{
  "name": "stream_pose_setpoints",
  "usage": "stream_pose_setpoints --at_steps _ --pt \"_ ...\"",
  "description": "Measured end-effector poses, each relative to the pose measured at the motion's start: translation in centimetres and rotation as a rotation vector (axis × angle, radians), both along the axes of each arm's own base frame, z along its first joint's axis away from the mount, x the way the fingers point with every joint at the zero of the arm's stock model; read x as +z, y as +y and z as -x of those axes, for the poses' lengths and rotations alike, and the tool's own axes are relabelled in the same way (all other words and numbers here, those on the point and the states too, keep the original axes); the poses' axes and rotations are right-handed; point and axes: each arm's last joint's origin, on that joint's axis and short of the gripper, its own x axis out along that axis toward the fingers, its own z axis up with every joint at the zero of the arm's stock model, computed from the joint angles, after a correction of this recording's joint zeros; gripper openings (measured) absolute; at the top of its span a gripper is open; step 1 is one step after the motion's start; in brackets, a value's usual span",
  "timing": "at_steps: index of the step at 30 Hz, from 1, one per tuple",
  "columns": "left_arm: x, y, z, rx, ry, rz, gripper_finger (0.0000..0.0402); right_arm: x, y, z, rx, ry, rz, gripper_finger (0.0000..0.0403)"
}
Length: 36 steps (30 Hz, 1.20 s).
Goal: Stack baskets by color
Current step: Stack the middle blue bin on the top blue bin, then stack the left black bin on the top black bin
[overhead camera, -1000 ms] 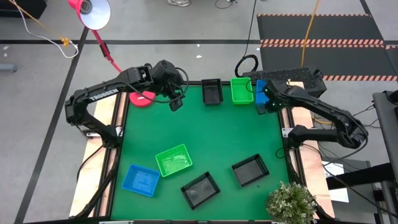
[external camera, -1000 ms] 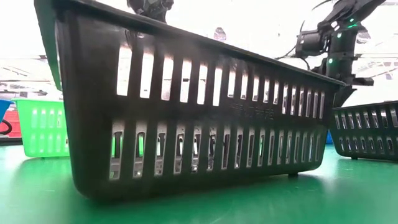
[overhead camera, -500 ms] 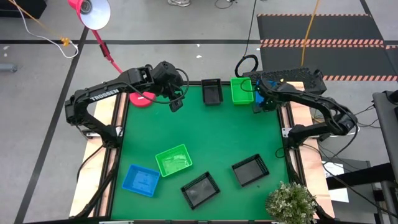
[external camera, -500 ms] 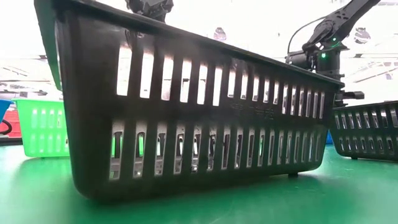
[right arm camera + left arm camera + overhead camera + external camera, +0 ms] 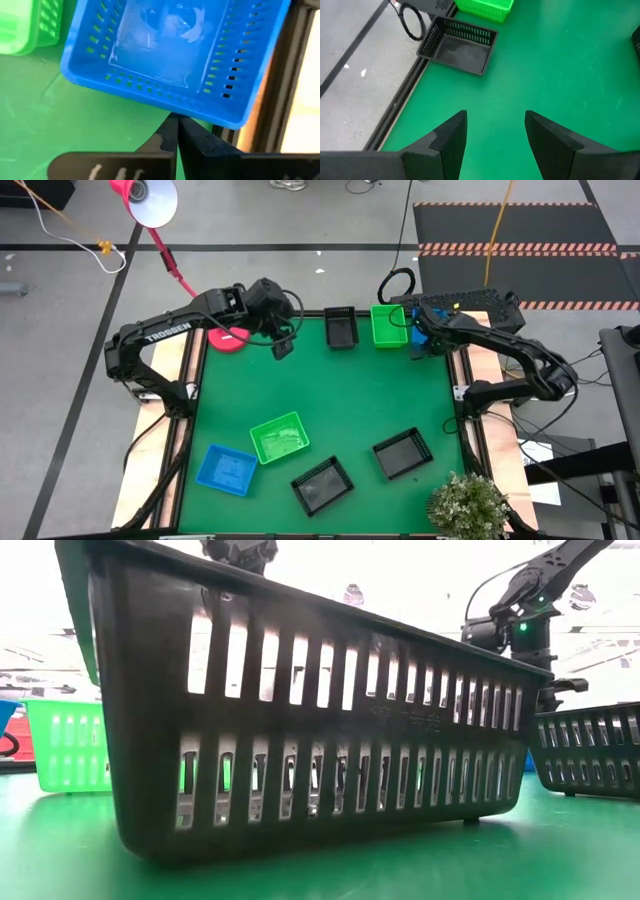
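High view: the right gripper [image 5: 416, 340] sits at the far right corner of the green tabletop [image 5: 360, 395], against the blue basket [image 5: 420, 332] just beside the far green basket [image 5: 388, 325]. Right wrist view shows its fingers pressed together at the blue basket's near rim; whether that rim is pinched between them or merely touched cannot be told.

The left gripper [image 5: 283, 345] hangs above the far left of the tabletop, fingers apart, carrying nothing. A black basket [image 5: 341, 327] stands at the far edge next to the green one.

Near edge: a second blue basket [image 5: 227, 470] touching a second green basket [image 5: 279, 437], and two black baskets [image 5: 322, 485] [image 5: 403, 454] lying separately. I count seven baskets in this view; some may be nested unseen.

Risks, as judgement:
- If the rim is not truly clamped, a lift would leave the basket behind or drop it partway.
- A one-edge hold on a light tray invites tilting, which could snag the adjoining green basket.
- The basket lies at the tabletop's corner; a push rather than a lift could send it off the edge.
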Motion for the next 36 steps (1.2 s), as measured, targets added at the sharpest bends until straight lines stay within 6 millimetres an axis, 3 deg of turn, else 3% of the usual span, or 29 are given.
stream_pose_setpoints --at_steps 5,10,20,27,32,36 --pt "-0.5 -0.8 0.5 0.0 0.063 0.093 0.02 0.9 0.7 0.4 -0.011 -0.054 -0.01 0.0001" --pt "-1.2 -2.9 1.0 -0.064 0.171 0.229 0.02 2.7 2.6 0.9 -0.022 -0.145 -0.054 0.0" --pt "-1.4 -8.4 0.2 -0.148 0.217 0.308 0.02 6.1 7.2 1.1 -0.031 -0.553 -0.099 0.0" --pt "-1.3 -15.1 0.1 -0.203 0.224 0.364 0.0209 8.5 8.5 0.4 0.125 -0.775 0.022 0.0" --pt "-1.1 -21.1 0.0 -0.224 0.119 0.348 0.0259 9.9 8.6 -0.4 0.319 -0.913 0.087 0.0" --pt "-2.4 -25.2 -0.5 -0.173 0.081 0.327 0.0291 10.5 9.0 -0.5 0.425 -0.996 0.065 0.0"
